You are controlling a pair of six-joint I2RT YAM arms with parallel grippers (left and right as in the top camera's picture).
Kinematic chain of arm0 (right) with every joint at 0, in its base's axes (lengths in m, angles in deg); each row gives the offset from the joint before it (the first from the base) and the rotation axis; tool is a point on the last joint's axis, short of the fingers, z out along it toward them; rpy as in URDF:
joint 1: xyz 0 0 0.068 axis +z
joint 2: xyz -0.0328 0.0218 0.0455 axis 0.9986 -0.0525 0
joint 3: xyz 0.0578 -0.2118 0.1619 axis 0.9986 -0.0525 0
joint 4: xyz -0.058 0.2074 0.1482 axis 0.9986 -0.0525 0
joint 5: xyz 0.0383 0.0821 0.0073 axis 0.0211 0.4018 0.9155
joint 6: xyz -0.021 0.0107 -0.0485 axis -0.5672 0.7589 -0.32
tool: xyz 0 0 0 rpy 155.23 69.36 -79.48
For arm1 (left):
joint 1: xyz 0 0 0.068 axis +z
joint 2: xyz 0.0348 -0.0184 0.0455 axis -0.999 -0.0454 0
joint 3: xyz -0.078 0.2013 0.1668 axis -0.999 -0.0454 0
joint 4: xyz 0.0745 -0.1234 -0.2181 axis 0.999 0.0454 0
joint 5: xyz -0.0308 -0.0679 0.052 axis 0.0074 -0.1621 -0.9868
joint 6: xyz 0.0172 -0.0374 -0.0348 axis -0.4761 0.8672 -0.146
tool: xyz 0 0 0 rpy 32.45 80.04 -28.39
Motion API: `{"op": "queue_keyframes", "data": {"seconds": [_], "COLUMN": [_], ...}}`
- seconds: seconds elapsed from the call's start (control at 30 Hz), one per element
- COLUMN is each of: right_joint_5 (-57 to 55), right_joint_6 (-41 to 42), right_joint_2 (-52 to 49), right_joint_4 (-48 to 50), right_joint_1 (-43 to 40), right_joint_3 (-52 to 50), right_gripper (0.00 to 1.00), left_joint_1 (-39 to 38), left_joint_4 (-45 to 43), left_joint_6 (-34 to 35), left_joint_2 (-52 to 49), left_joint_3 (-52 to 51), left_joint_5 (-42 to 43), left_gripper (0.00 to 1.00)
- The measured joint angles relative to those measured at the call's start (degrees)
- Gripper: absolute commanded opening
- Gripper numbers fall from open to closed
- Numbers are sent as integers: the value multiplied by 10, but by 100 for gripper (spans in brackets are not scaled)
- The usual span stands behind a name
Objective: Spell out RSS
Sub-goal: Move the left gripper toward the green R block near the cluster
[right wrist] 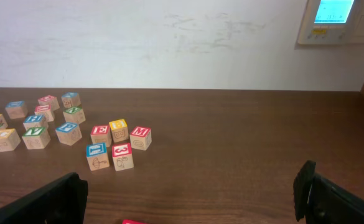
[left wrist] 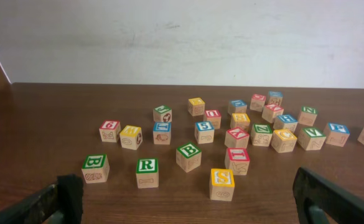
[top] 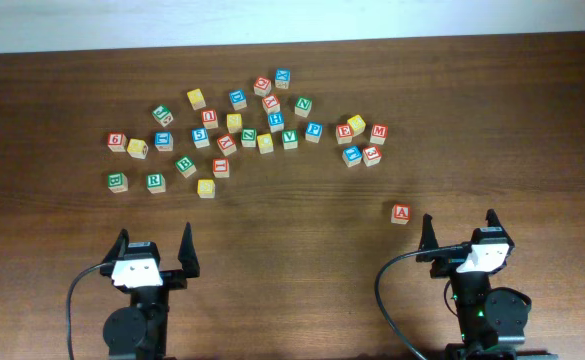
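Sits with the left arm point(top: 137, 322) and the right arm point(top: 487, 310) folded low over their bases, side by side and well apart, along the bottom of the overhead view. Holds the left gripper point(top: 155, 236) spread wide, clasping nothing, dark fingers point(top: 186, 248) pointing straight ahead. Shows the same from the left wrist (only the fingertips point(left wrist: 70, 190) rising at the lower corners, far apart). Holds the right gripper point(top: 458, 220) likewise spread and touching nothing, its fingers again at the lower corners of the right wrist view. Carries a white housing point(top: 137, 268) behind each gripper. Trails a black cable point(top: 72, 300) in a loop from each wrist down toward the base.
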State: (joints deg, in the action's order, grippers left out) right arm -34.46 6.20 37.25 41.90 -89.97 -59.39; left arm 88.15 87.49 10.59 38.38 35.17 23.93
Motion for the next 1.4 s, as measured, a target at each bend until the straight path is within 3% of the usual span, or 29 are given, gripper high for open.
{"op": "queue_keyframes", "data": {"seconds": [0.37,0.43,0.5,0.57,0.63,0.73,0.83,0.87,0.97,1.0,1.03,1.13,1.17,1.27,1.37,1.4], "right_joint_5": [0,0,0,0,0,-1,-1,-1,-4,-4,-4,-4,-4,-4,-4,-4], "right_joint_6": [0,0,0,0,0,0,0,0,0,0,0,0,0,0,0,0], "right_joint_2": [0,0,0,0,0,0,0,1,0,0,0,0,0,0,0,0], "right_joint_4": [0,0,0,0,0,0,0,0,0,0,0,0,0,1,0,0], "right_joint_1": [0,0,0,0,0,0,0,0,0,0,0,0,0,0,0,0], "right_joint_3": [0,0,0,0,0,0,0,0,0,0,0,0,0,0,0,0], "right_gripper": [98,98,98,98,98,98,98,99,98,98,98,98,98,98,98,98], "left_joint_1": [0,0,0,0,0,-1,0,-1,-1,0,0,0,-1,-2,-3,6], "left_joint_4": [0,-11,-76,-207,-337,-380,-314,-247,73,129,161,136,183,401,372,338], "left_joint_6": [0,16,19,23,26,33,35,33,18,7,-2,-9,1,16,21,35], "left_joint_2": [0,0,0,1,2,1,-36,-66,-226,-282,-342,-445,-483,-649,-759,-816], "left_joint_3": [0,0,-1,-1,-1,16,122,173,339,377,413,443,467,602,608,608], "left_joint_5": [6,104,235,311,347,356,339,334,313,313,333,408,391,227,144,78], "left_gripper": [99,99,99,99,99,99,99,99,99,99,99,99,99,99,99,99]}}
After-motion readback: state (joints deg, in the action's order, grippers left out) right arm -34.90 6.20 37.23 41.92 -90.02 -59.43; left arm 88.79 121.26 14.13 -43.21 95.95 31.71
